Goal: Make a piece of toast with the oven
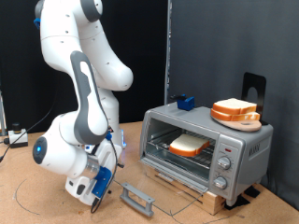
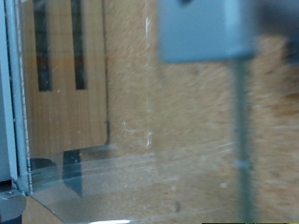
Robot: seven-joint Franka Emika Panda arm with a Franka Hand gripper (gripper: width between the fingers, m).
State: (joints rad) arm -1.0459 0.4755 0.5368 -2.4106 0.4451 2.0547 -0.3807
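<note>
Surface: brown particle-board surface (image 1: 37, 201) is being backed by black curtains.
Oven: the oven (image 1: 207, 147) is being shown with its glass door (image 1: 140, 199) lowered flat.
Toast: the piece of toast (image 1: 191, 145) is being carried flat on the rack inside, long axis running across the opening.
Jaws: the gripper (image 1: 93, 191) is being held low beside the door handle; the toast is lying up and towards the exterior view's right.
Grip: whether the jaws are released or clenched cannot be told.

one toaster oven (image 1: 206, 147), one bread slice (image 1: 190, 145) on its rack, two knobs (image 1: 222, 164), one stack of slices (image 1: 234, 112) on a pale pink plate (image 1: 245, 121).
</note>
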